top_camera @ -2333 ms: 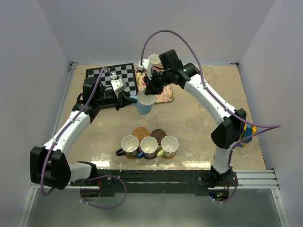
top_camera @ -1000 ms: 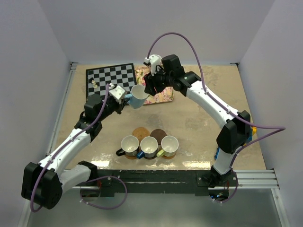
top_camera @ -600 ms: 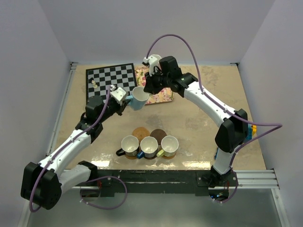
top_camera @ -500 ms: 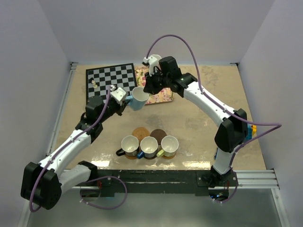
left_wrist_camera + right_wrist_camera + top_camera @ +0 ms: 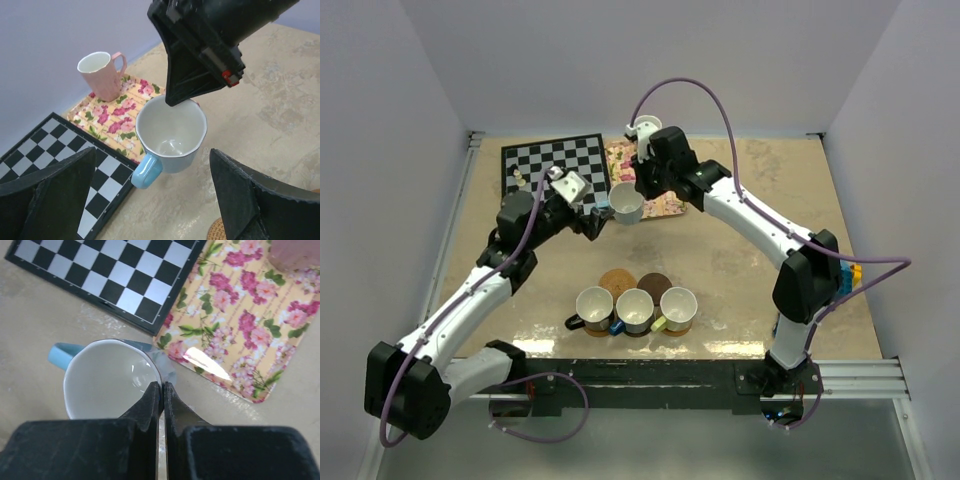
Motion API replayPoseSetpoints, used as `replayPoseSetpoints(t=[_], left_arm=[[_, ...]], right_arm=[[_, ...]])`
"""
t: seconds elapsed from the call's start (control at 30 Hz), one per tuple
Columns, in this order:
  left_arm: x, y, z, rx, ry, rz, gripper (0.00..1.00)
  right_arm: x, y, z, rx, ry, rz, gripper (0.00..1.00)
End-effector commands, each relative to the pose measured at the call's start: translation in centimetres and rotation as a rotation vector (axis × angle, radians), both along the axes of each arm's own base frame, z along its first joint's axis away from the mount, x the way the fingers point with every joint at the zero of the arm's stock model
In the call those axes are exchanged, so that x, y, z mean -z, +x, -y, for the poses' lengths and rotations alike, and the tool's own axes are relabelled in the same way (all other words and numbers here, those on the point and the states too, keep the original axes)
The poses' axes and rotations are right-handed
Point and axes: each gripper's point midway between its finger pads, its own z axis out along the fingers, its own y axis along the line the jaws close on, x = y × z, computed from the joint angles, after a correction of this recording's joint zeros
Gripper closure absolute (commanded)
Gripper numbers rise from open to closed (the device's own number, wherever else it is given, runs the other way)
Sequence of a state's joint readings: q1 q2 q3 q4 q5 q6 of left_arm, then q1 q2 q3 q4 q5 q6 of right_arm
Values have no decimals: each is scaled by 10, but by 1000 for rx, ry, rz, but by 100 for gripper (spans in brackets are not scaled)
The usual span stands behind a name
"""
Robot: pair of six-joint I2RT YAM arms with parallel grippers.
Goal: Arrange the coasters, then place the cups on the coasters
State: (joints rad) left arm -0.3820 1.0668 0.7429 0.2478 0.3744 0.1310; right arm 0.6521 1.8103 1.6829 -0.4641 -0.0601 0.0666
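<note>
White links w/ blk joints, purple cables (both arms).

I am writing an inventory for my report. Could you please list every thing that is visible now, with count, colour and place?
front cups: three, white inside, in a row near the arms' bases
light blue cup: one, held by its rim near the tray corner
pink cup: one, on the tray
coasters: two visible, orange-brown and dark brown, just behind the front cups
floral tray: one, yellow with pink flowers, far side
chessboard: one, black and white, left of the tray
chess piece: one, pale, on the chessboard
table: one, beige
right gripper: shut on the light blue cup
left gripper: open, beside that cup
</note>
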Motion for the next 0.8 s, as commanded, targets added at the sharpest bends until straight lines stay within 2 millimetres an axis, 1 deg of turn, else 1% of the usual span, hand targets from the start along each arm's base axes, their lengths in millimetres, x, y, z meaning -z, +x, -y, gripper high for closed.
replayPoseSetpoints(t=[0.0,0.1,0.13,0.2,0.3,0.4,0.5,0.53,0.63,0.77], left_arm=[[-46,-5,0,35,-57,82,0],[-60,1,-18,24,-122,70,0],[-69,4,-29,8,-171,76,0],[-76,13,-53,-65,-225,68,0],[-74,29,-85,-227,-228,55,0],[-69,42,-112,-396,-227,42,0],[-64,48,-138,-551,-225,33,0],[-61,49,-150,-619,-228,29,0],[-59,50,-167,-720,-228,26,0],[-57,49,-170,-733,-222,25,0]], right_arm=[[-59,15,18,111,3,159,100],[-50,7,16,100,-14,138,100],[-50,3,15,102,-3,134,100],[-47,-4,11,94,16,123,100],[-45,-15,-2,88,39,115,100],[-46,-28,-21,57,102,98,100],[-36,-39,-33,55,122,66,100],[-32,-43,-37,55,122,59,100],[-28,-56,-45,48,133,47,100],[-24,-74,-48,46,156,29,100]])
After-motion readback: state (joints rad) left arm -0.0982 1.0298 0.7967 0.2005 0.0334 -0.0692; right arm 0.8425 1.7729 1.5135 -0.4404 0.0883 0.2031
